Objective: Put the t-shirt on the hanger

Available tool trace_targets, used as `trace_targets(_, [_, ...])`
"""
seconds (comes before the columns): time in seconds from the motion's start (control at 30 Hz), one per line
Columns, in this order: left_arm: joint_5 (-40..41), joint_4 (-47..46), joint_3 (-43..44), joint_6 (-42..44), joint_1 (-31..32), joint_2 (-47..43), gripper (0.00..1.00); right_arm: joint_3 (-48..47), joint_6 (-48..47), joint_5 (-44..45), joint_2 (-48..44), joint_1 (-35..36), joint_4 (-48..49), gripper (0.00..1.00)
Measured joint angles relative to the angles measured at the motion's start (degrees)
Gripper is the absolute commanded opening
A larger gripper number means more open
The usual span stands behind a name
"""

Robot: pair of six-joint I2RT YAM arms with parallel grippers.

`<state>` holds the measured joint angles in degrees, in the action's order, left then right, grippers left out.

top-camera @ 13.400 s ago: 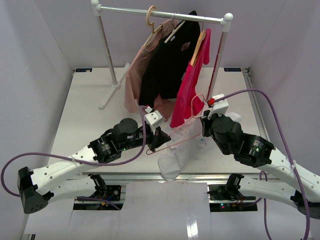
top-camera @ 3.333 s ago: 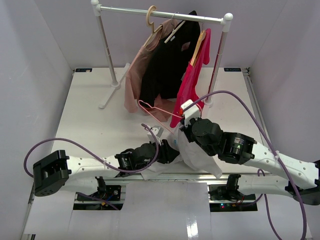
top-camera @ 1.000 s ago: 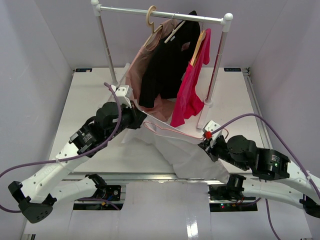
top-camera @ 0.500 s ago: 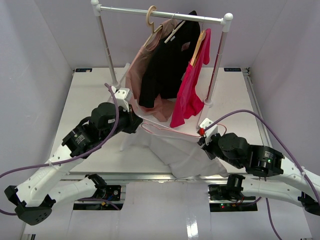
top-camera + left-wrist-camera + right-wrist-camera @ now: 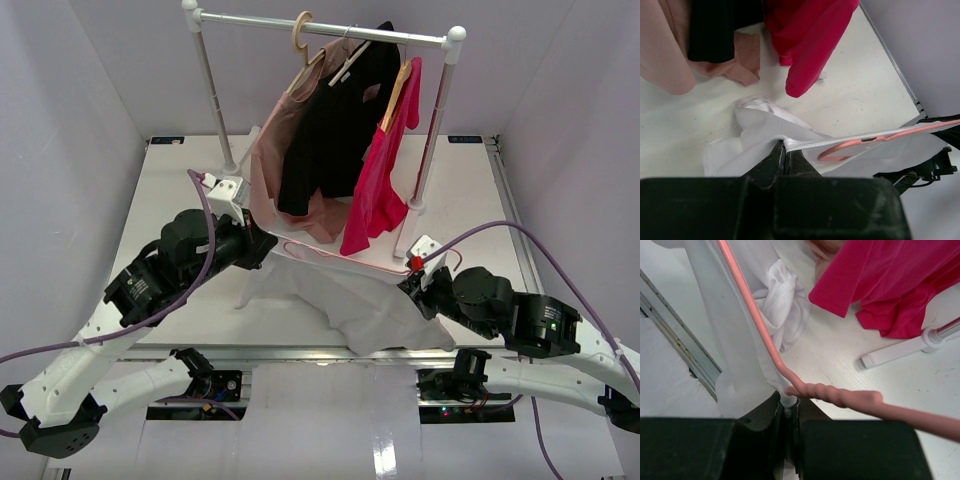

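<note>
Pale lilac walls (image 5: pixel 70 90) enclose a white table (image 5: pixel 160 210) on three sides. Clothes rack (image 5: pixel 250 21) — white posts, metal bar — stands at 12 o'clock, feet on the table. Lighting even.

t-shirt (image 5: pixel 360 300) newly taut along hanger (image 5: pixel 345 259)

The flat off-white tabletop (image 5: pixel 170 180) bears a white tube clothes rack (image 5: pixel 213 95); folds of a thin white fabric t-shirt (image 5: pixel 350 300) rest on it.
</note>
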<state>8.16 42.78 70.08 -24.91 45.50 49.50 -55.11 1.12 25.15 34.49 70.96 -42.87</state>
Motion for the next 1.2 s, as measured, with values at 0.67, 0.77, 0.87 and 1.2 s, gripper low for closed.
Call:
trace_targets(0.67, [-3.26,4.09,7.55,3.40,-0.07,4.24,0.00,-0.81,0.00,-1.76,6.26,0.00,-0.93,0.08])
trace_targets(0.77, [-4.06,4.19,8.38,3.65,-0.16,4.87,0.00,-1.77,-0.03,-1.74,8.89,0.00,-0.66,0.08])
trace_targets(0.87, [-5.64,4.33,8.74,3.89,-0.39,6.18,0.00,-2.61,-0.07,-1.62,11.95,0.00,-0.67,0.08])
trace_targets(1.2, [-15.68,3.38,7.87,4.66,-0.70,11.91,0.00,-3.29,-0.11,0.32,16.47,-0.01,2.96,0.08])
